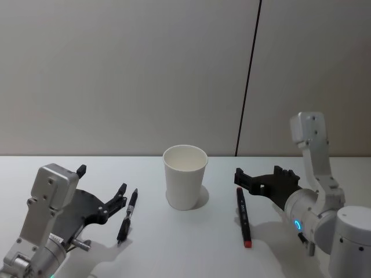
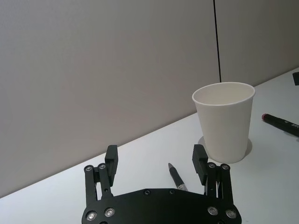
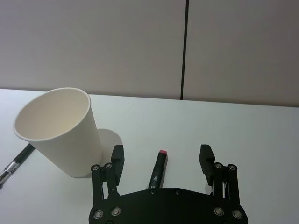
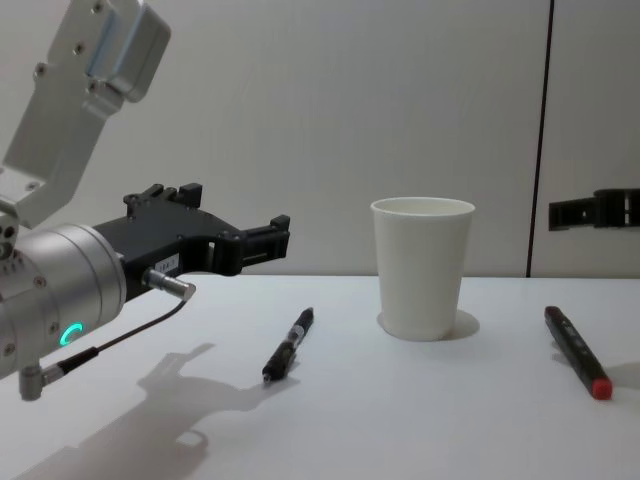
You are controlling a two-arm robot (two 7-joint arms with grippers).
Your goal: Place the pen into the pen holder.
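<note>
As both arms hang low over the white table, you've got the L gripper spread wide, w/ the black pen lying flat just beside its fingertips. R gripper is likewise spread, over the far end of the red-tipped marker. Btwn the two pens, slightly farther back, the white paper cup stands upright.

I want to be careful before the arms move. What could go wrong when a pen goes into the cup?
The pen holder is a free-standing paper cup that looks empty; a bump from a pen could tip it. The black pen lies flat on the table, so the open left gripper may roll it away. The open right gripper hangs near the red-tipped marker; both arms heading for the pen holder might collide.
</note>
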